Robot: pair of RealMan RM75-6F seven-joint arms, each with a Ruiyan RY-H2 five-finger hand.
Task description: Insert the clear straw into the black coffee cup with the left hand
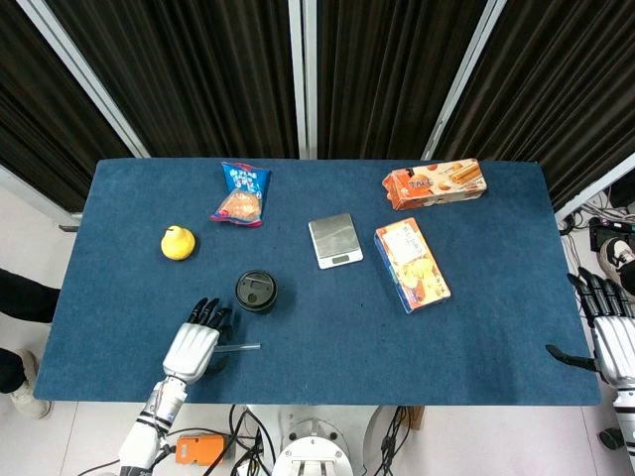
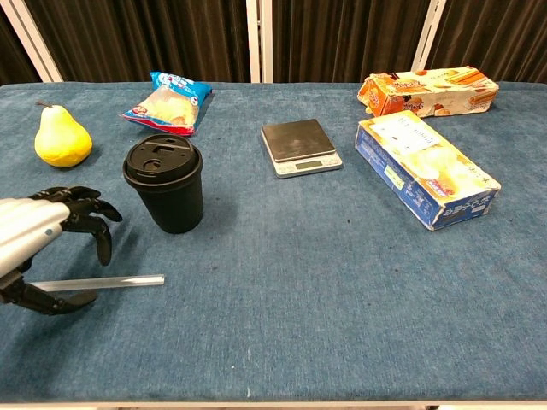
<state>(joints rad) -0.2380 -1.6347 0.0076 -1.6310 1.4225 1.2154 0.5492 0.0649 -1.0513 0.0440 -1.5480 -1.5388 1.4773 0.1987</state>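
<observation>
The black coffee cup (image 1: pixel 256 292) (image 2: pixel 165 183) stands upright with its lid on, left of the table's middle. The clear straw (image 1: pixel 240 347) (image 2: pixel 107 281) lies flat on the blue cloth in front of the cup. My left hand (image 1: pixel 192 344) (image 2: pixel 47 241) hovers over the straw's left part with its fingers spread and curved downward, holding nothing; the thumb lies near the straw. The straw's left end is hidden under the hand in the head view. My right hand (image 1: pixel 610 332) stays open beyond the table's right edge.
A yellow pear (image 1: pixel 178 243) (image 2: pixel 61 137) and a snack bag (image 1: pixel 241 193) (image 2: pixel 171 102) lie at the back left. A small scale (image 1: pixel 334 240) (image 2: pixel 300 146) sits mid-table. Two orange biscuit boxes (image 1: pixel 411 263) (image 1: pixel 435 183) lie to the right.
</observation>
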